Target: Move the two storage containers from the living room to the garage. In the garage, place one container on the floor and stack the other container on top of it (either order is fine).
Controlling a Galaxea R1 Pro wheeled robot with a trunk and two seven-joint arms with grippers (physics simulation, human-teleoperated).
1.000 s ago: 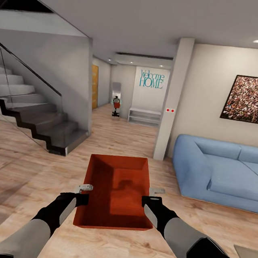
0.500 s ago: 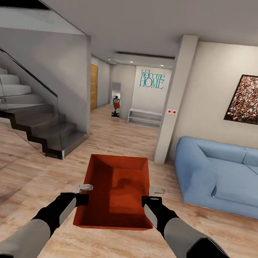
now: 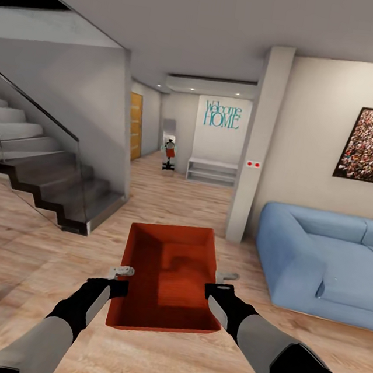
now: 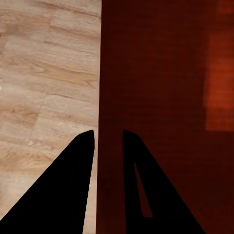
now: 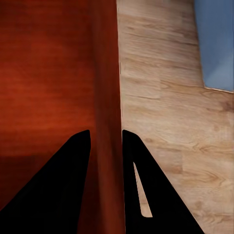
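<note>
Staircase (image 3: 47, 174) lying left, pillar (image 3: 257, 143) and blue sofa (image 3: 324, 257) right; hallway between. Storage container (image 3: 166, 275) riding above wood floor (image 3: 19, 247), long axis pointing ahead. Left gripper (image 3: 120, 278) and right gripper (image 3: 221, 281) each clamping a side wall.

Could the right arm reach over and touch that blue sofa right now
Probably not. The right gripper is clamped on the side wall of the orange-red storage container, which the left gripper holds too. The blue sofa sits off to the side across open wood floor, seemingly beyond arm's length.
</note>
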